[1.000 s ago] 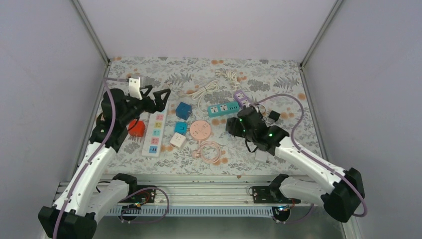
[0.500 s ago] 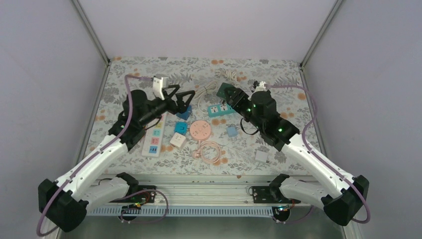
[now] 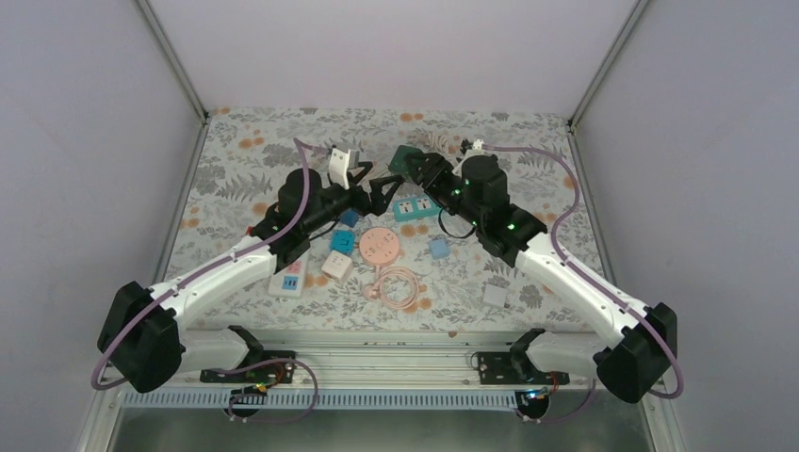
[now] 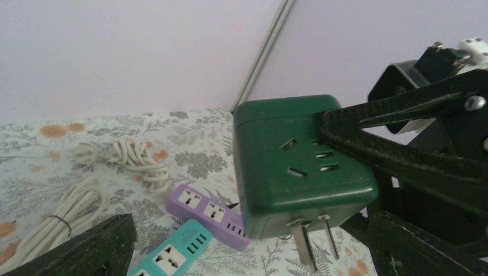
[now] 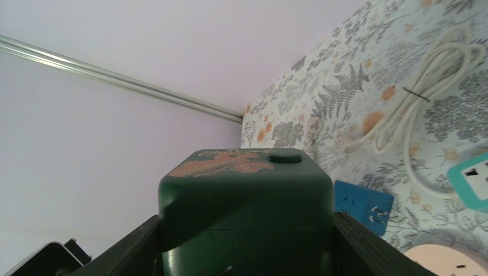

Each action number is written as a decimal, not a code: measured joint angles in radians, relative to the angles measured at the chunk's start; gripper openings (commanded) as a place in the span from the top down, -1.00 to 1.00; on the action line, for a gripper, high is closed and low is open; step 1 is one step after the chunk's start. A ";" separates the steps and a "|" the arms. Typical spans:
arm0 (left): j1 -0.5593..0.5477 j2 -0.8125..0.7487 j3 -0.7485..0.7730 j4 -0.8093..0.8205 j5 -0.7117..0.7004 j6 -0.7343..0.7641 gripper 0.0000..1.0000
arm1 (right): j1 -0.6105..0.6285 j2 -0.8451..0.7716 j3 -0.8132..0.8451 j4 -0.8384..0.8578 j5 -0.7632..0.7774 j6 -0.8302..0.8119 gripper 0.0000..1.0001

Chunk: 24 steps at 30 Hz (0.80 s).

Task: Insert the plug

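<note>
The plug is a dark green cube with metal prongs pointing down and socket slots on one face. It hangs above the back middle of the table, with my right gripper shut on its sides. In the right wrist view the plug fills the space between the black fingers. My left gripper stands open just left of the plug, not touching it. In the left wrist view the plug sits between and beyond the spread fingers.
Under the plug lie a purple power strip and a teal one. A coiled white cord lies behind. A blue cube, pink round socket, white long strip and small adapters lie nearer.
The right gripper has risen from the table toward the back middle with the green plug in it. The left arm has swung right, its open gripper now close to the plug.
</note>
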 measured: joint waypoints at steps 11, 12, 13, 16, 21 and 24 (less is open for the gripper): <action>-0.026 0.095 -0.033 0.214 -0.042 -0.106 -1.00 | 0.000 0.077 0.036 0.058 -0.091 0.059 -0.06; -0.035 0.104 -0.033 0.223 -0.053 -0.109 -0.98 | 0.000 0.080 0.036 0.058 -0.095 0.064 -0.06; -0.043 0.111 -0.032 0.231 -0.065 -0.113 -0.92 | 0.000 0.082 0.036 0.059 -0.098 0.067 -0.06; -0.061 0.134 -0.024 0.248 -0.086 -0.119 -0.62 | 0.000 0.084 0.037 0.062 -0.108 0.076 -0.07; -0.076 0.160 0.005 0.235 -0.118 -0.109 -0.14 | 0.000 0.085 0.038 0.062 -0.114 0.092 -0.19; -0.085 0.163 0.015 0.209 -0.142 -0.099 -0.10 | 0.000 0.085 0.041 0.050 -0.107 0.093 -0.66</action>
